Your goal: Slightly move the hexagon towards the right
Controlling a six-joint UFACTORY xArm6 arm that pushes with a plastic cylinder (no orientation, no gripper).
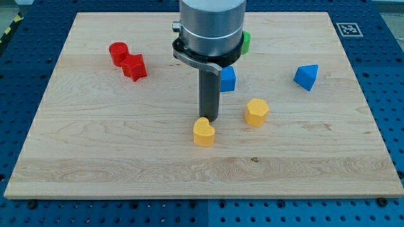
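Observation:
The yellow hexagon block (256, 111) lies right of the board's middle. My tip (209, 119) stands to its left, about a block's width away, and just above a yellow heart-shaped block (203, 132), touching or nearly touching its top edge. The rod runs up into the grey arm body at the view's top.
A blue cube (228, 78) sits just right of the rod. A blue triangular block (306, 76) lies at the right. A red cylinder (118, 52) and a red star-like block (134, 66) lie at the upper left. A green block (246, 42) is mostly hidden behind the arm.

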